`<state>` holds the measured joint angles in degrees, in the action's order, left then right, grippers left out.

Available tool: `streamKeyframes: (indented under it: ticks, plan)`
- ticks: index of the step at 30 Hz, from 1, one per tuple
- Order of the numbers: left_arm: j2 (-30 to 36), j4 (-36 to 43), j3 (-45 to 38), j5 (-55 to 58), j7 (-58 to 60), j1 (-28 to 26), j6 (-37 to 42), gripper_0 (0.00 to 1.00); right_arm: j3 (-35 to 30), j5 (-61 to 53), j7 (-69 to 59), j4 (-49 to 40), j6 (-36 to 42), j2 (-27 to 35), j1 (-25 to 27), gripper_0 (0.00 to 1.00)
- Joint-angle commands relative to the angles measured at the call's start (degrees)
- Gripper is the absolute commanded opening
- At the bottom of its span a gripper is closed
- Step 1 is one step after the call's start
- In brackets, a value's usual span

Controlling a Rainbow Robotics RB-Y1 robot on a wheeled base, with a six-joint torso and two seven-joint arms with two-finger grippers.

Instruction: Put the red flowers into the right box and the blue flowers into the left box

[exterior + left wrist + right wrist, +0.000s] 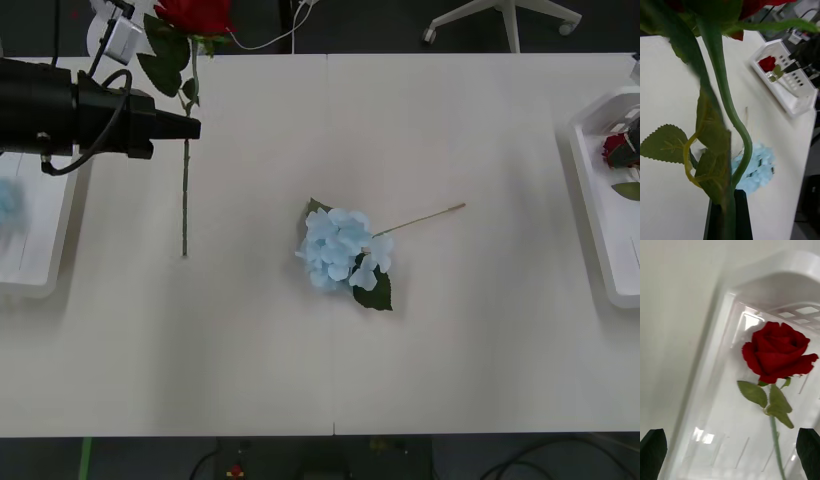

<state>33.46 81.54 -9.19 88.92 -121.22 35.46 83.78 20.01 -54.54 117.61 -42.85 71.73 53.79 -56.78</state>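
— Where does the rose (190, 60) sit against the left pincer (190, 128)?
— In it: the stem runs through the tips, bloom beyond them, stem end in the air nearer the robot.
— And the hydrangea (345, 258)?
— On the surface, well to that pincer's right and nearer the robot.
— The trays?
— The left tray (40, 270) lies under that arm, just left of the pincer. The right tray (600, 200) is far right; another rose (777, 350) lies in it, just ahead of the right pincer (730, 453).
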Motion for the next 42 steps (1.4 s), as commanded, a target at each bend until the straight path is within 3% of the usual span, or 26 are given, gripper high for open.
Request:
streamKeyframes:
  ticks: [1, 5, 12, 21, 32, 42]
  plan:
    - [1.8, 2.0, 2.3, 9.5, -3.8, -1.4, -2.6, 0.0, -0.2, -11.4, 2.4, -9.9, 6.8, 6.1, -0.3, 1.0]
    - [1.8, 2.0, 8.2, 17.2, -4.2, -1.4, -8.3, 0.0, -0.2, -20.1, 1.3, -20.2, 9.4, 8.0, 3.8, 1.0]
    - [1.3, 4.1, 16.0, 23.7, -5.0, -1.4, -18.4, 0.0, -1.5, -39.5, -0.1, -28.9, 7.3, 9.1, 11.7, 1.0]
    - [-1.2, 4.3, 16.2, 23.6, -4.9, -1.4, -19.4, 0.0, -1.9, -54.3, -1.5, -38.6, -4.0, 7.2, 22.6, 1.0]
    - [-1.3, 4.3, 17.1, 23.9, -4.8, -1.4, -19.8, 0.0, -1.9, -60.9, -1.2, -50.6, -14.2, 1.9, 33.6, 1.0]
    - [-1.3, 4.3, 17.1, 23.9, -4.8, -1.4, -19.8, 0.0, -1.8, -65.6, -0.9, -57.6, -14.5, -1.6, 38.7, 1.0]
